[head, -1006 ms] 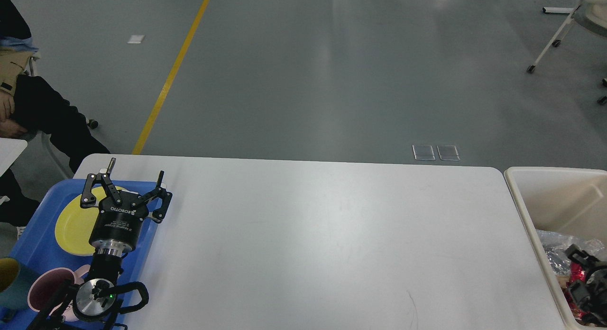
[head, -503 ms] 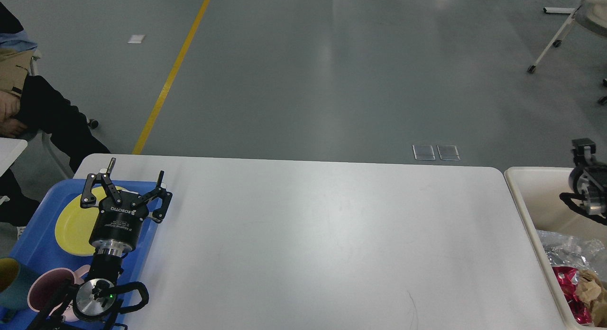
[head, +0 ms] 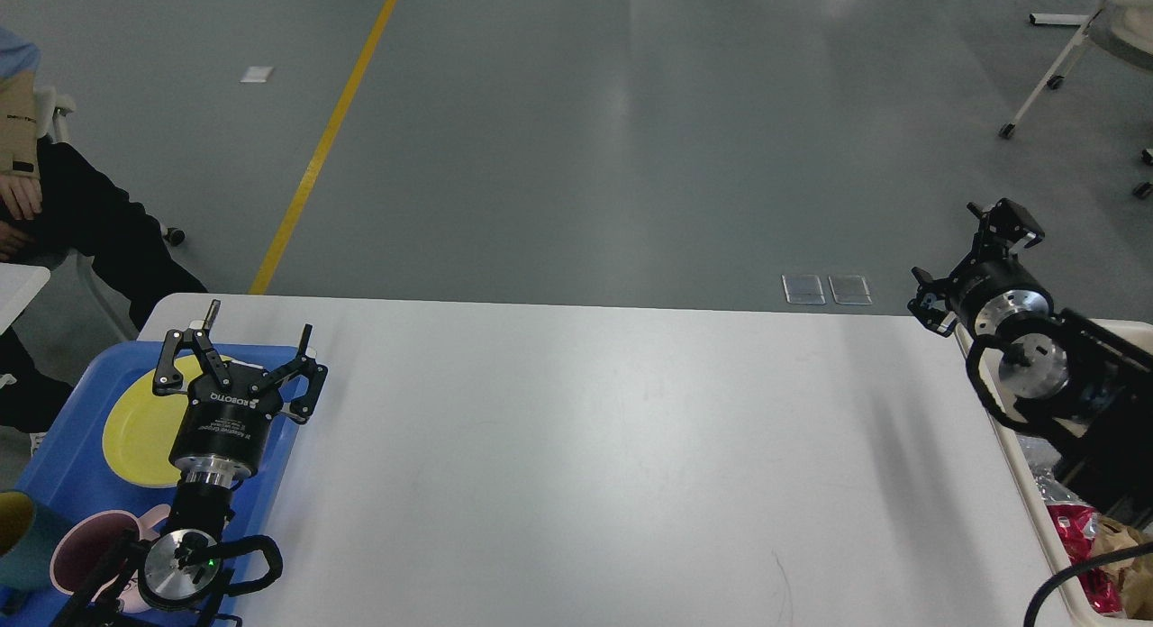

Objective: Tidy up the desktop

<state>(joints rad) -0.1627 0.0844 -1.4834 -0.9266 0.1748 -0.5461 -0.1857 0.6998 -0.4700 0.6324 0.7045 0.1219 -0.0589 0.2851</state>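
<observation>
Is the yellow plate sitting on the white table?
No, the yellow plate lies inside the blue tray at the left end of the desktop, not on the white top itself.

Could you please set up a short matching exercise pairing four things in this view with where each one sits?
Things:
1. yellow plate
2. pink mug
3. red wrapper
4. left gripper

Places:
A. in the beige bin
B. near end of the blue tray
C. far part of the blue tray
D. above the tray's right edge, open

Pairs: 1-C, 2-B, 3-A, 4-D
</observation>
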